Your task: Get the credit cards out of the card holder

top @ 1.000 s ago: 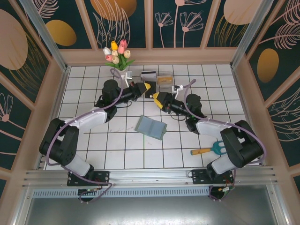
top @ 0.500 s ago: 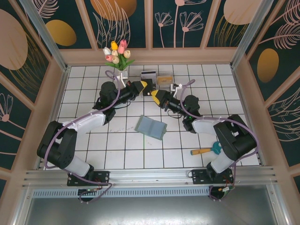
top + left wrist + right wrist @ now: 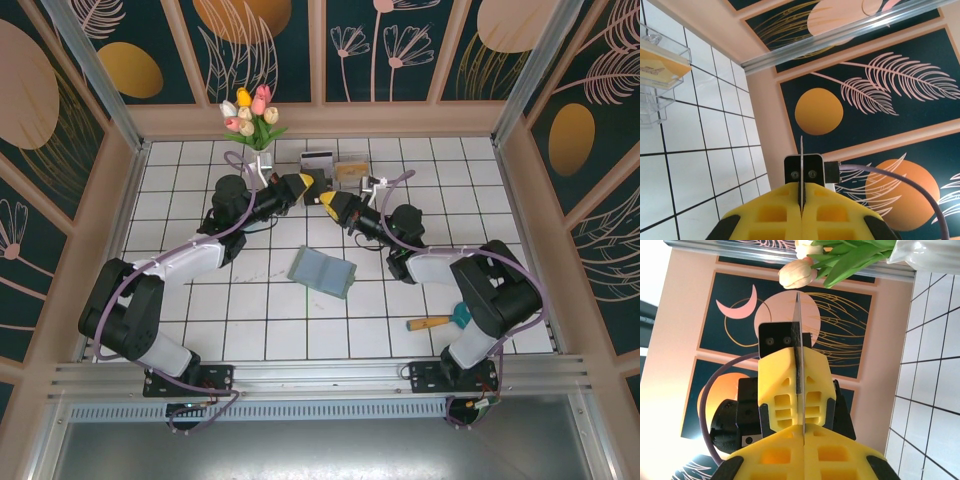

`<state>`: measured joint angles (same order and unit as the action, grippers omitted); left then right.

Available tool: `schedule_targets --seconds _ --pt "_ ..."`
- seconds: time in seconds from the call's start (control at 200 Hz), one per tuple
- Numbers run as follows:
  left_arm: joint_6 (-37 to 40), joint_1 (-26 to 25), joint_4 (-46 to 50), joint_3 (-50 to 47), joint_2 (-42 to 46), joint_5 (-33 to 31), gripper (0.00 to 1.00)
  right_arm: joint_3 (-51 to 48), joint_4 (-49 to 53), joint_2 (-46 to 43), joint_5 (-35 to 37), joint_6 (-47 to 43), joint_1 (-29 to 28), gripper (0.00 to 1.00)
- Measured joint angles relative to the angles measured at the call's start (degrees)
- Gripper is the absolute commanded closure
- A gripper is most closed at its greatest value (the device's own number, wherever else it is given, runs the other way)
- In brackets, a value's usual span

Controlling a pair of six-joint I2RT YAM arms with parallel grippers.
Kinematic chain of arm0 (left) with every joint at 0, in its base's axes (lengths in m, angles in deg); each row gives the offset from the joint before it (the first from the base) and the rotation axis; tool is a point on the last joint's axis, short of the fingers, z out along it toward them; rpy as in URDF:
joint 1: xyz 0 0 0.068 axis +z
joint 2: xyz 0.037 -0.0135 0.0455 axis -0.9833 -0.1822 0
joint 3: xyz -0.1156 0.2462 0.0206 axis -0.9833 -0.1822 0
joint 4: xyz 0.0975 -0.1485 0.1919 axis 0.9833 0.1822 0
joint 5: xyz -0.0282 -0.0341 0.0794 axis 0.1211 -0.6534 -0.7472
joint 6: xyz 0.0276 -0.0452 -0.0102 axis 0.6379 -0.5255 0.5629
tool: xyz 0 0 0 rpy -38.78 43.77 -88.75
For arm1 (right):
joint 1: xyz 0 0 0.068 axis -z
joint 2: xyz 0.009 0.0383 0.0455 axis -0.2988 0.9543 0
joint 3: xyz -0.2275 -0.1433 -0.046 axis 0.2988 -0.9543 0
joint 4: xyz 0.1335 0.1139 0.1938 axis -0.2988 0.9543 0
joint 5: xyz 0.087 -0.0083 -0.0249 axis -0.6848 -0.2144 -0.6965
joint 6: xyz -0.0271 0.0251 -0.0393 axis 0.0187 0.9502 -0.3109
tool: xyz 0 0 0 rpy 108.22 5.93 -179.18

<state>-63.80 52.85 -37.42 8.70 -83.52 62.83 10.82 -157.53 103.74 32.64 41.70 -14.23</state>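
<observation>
Far centre: left tool point(image 3: 308, 187) and right tool point(image 3: 330, 203) both clamped on one card point(image 3: 801, 150); one wallet point(image 3: 322, 272) open nearer.

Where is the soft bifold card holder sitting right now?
Top view: the blue-grey bifold card holder lies on the white tiled table near its centre, up-left of the orange-handled teal tool.

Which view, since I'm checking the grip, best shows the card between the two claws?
Right wrist: the card runs edge-on, long and close, between yellow fingers. Left wrist shows a shorter sliver of its edge. Top external shows left claw meeting right claw; the card there is too small to tell.
</observation>
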Motion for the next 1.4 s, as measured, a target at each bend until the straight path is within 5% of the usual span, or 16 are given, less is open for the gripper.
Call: schedule_targets --seconds 0.16,0.475,0.736,0.951,1.401 --pt "2.6 0.4 6.0 1.0 0.0 -0.2 0.36 0.3 5.8 -0.6 0.0 -5.2 0.0 1.0" --pt "13.9 8.4 26.8 1.4 6.8 -6.3 0.05 10.0 39.7 -6.5 0.0 -32.9 5.8 1.0" --pt "20.7 14.8 37.0 -2.9 12.4 -11.9 0.02 23.1 63.6 -7.4 5.5 -55.1 9.8 1.0" --pt "23.3 15.8 40.8 -6.6 12.2 -11.7 0.01 28.9 68.2 -7.0 8.3 -68.6 9.8 1.0" --pt "29.2 15.8 43.7 -6.3 11.0 -12.2 0.01 49.7 89.5 9.7 1.1 -109.8 9.8 1.0"
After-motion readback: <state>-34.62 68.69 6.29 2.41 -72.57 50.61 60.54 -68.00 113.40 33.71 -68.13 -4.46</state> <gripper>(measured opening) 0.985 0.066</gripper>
